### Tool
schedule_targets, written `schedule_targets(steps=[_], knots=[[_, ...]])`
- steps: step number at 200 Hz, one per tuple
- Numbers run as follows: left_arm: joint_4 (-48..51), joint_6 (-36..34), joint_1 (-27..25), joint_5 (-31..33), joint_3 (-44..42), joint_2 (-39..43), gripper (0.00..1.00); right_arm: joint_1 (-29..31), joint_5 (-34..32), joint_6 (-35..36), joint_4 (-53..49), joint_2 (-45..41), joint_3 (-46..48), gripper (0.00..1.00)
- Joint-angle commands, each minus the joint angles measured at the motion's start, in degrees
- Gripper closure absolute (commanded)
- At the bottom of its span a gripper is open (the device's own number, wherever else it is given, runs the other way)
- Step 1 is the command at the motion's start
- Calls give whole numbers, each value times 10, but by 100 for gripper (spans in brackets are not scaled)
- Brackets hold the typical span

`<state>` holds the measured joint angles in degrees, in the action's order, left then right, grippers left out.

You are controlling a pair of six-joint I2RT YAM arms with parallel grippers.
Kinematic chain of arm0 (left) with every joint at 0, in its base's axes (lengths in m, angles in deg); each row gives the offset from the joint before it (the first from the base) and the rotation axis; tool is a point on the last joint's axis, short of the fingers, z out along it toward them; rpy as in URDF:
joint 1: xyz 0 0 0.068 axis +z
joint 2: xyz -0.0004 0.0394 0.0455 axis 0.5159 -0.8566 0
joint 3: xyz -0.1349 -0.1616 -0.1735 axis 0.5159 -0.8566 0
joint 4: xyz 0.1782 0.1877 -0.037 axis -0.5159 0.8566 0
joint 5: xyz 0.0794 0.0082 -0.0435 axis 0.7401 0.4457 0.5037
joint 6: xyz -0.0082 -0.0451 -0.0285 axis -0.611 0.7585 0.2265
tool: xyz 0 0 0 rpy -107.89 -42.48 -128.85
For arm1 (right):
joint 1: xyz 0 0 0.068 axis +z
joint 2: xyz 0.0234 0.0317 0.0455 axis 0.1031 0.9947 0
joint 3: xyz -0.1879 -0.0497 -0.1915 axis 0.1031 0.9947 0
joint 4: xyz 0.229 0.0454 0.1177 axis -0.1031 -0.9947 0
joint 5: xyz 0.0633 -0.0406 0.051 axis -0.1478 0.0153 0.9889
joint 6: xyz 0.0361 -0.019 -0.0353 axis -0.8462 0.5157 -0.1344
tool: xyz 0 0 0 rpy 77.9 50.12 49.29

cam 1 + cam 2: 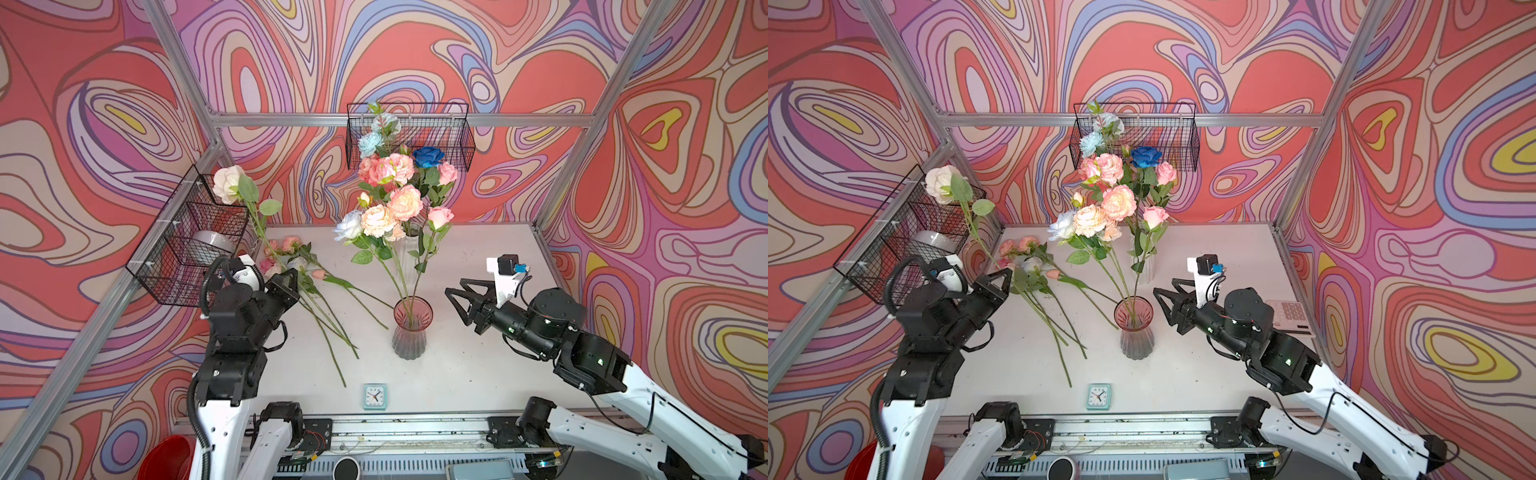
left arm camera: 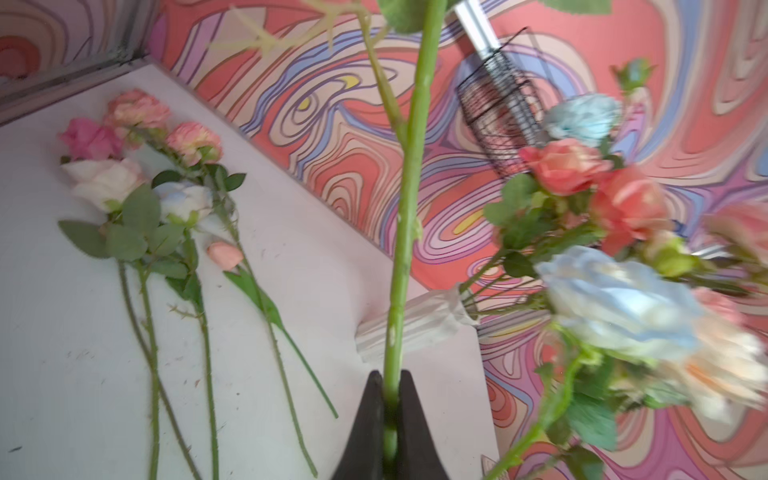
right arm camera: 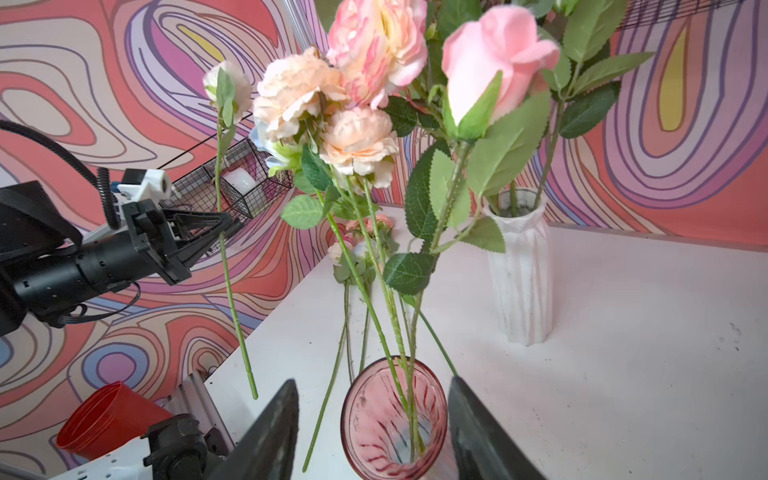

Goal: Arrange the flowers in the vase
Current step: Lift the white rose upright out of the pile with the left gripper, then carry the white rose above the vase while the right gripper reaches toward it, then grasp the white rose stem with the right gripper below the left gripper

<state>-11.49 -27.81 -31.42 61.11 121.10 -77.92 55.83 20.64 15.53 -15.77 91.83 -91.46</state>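
The step in hand seems to be carrying 1 white rose [image 1: 227, 184] to the pink glass vase [image 1: 409, 345]: the left gripper [image 2: 390, 376] is clenched on its stem above the table's [image 1: 478, 374] left edge, bloom up, cut end hanging below the jaws. Next, that end must swing over the vase's rim, near the table's middle, and drop among the flowers [image 1: 376, 220] standing there. The right gripper [image 1: 454, 286] hovers released, empty, just beside the vase.

Matt white tabletop [image 1: 478, 374], faintly scuffed. A translucent pink glass vase [image 1: 409, 332], ribbed and glossy; a white ribbed vase [image 3: 521, 282] with a dull, marbled finish. The flowers [image 1: 404, 202] have cloth-like petals; the white rose [image 1: 227, 184] has a smooth green plastic stem. Black wire baskets [image 1: 453, 141]; brushed metal frame rails [image 1: 291, 119]; a glossy red plastic cup [image 3: 108, 419].
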Motion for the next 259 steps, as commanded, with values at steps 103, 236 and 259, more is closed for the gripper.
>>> schedule_targets(steps=[103, 236, 259], knots=[[-475, 153, 3, -424, -24, 0, 100, 37, 326, 12, 53, 223, -209, 39], [-667, 283, 1, -483, -53, -45, 100, 99, 434, 6, 85, 445, -416, 55], [-667, 285, 1, -482, -53, -46, 100, 101, 435, 2, 92, 454, -420, 79]])
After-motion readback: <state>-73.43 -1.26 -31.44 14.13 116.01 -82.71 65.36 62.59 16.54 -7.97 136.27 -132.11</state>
